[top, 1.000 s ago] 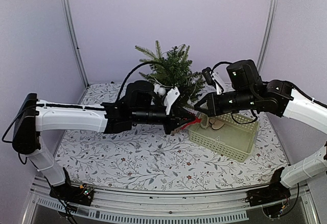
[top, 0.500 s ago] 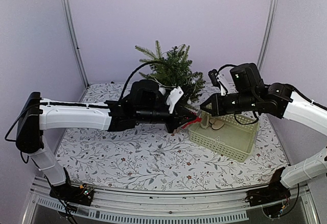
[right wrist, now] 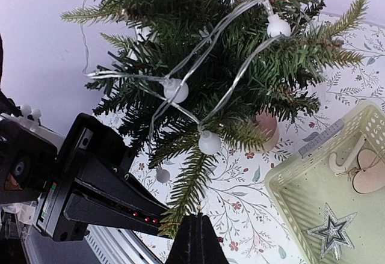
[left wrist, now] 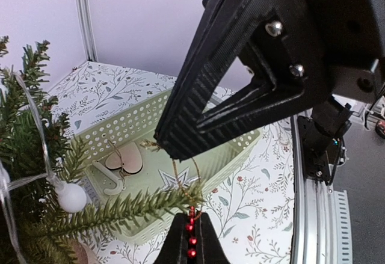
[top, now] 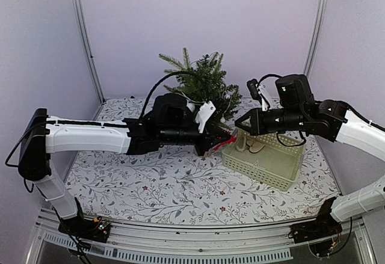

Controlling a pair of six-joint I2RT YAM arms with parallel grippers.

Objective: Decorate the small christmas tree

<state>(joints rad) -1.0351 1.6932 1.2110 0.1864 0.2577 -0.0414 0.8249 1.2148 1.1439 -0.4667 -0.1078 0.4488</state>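
The small christmas tree [top: 201, 83] stands at the back of the table and carries a string of white bulb lights [right wrist: 209, 142]. My left gripper [top: 226, 138] is shut on a red bead ornament [left wrist: 191, 240] just below a low branch tip [left wrist: 132, 207]. The ornament's thin gold loop [left wrist: 180, 177] runs up over that branch tip to my right gripper [top: 239, 125]. The right gripper [right wrist: 197, 217] is shut on the loop, its tip a little above the branch end [right wrist: 186, 192]. The left gripper's fingers [right wrist: 114, 207] show beside it with the red beads.
A pale green basket [top: 283, 174] sits right of the tree, under the right arm. It holds a wooden heart [left wrist: 123, 159], a silver star [right wrist: 331, 231] and a white cane [left wrist: 108, 180]. The tree's tan base [right wrist: 267, 125] stands near the basket's corner.
The left arm has turned and reached a little further right toward the branch. The right arm has shifted slightly right. Both grippers stay shut at the branch tip.
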